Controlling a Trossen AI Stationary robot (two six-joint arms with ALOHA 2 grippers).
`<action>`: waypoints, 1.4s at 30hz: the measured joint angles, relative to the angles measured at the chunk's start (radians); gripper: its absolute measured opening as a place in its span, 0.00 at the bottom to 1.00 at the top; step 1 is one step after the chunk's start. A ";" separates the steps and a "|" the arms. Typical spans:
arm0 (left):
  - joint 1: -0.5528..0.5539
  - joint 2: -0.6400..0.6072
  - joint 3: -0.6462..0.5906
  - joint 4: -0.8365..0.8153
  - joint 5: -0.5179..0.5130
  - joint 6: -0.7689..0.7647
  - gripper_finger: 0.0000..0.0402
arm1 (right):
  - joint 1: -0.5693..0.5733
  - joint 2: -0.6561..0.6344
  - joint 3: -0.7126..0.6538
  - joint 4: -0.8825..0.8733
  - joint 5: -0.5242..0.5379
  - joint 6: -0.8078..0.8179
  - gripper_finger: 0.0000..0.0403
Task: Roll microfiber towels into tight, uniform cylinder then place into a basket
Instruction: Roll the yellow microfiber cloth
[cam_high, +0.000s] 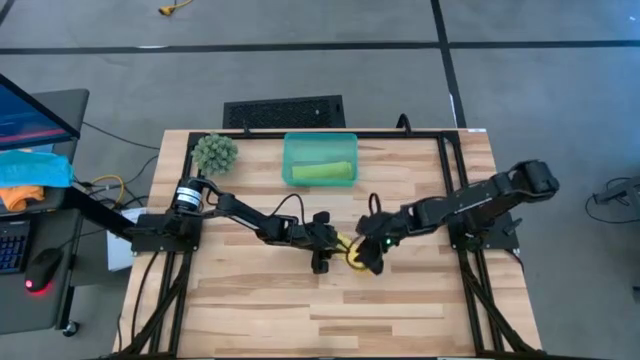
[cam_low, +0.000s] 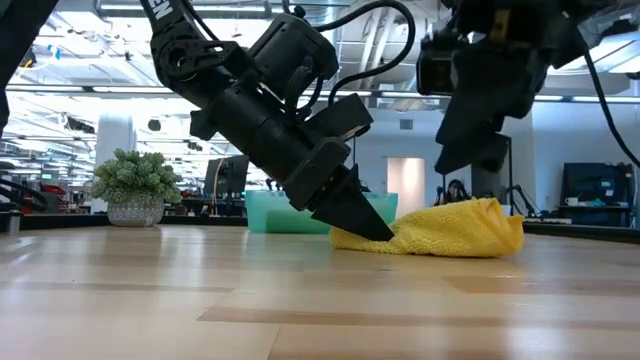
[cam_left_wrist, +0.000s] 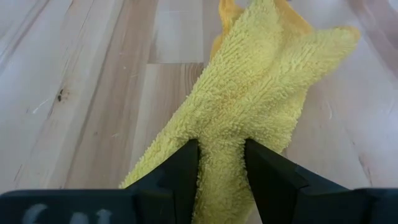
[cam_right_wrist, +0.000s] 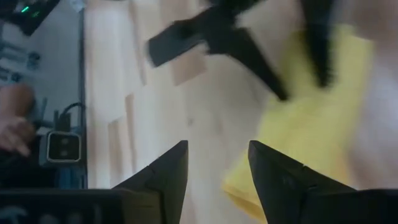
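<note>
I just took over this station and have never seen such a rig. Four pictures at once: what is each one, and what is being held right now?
Two dark robot arms work at a wooden table. One picture looks straight down, one looks level across the tabletop, and two are taken from the arms' wrists.

The left tool is shut on the yellow towel, which lies bunched on the table at mid-table; its fingers pinch a fold of it. The right tool hangs above the same towel, open and holding nothing.

At the back stands the teal basket with a rolled green towel already inside. Beside it sits a spiky plant ball.
</note>
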 joint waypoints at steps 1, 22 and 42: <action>0.000 0.000 0.000 0.000 0.000 0.000 0.32 | 0.015 0.017 0.000 0.035 0.005 -0.010 0.47; 0.000 0.000 -0.001 0.000 0.000 -0.011 0.32 | 0.010 0.179 0.025 0.069 -0.019 0.031 0.33; 0.000 0.000 -0.001 -0.002 0.000 -0.012 0.32 | -0.024 0.122 0.026 -0.177 0.054 0.053 0.27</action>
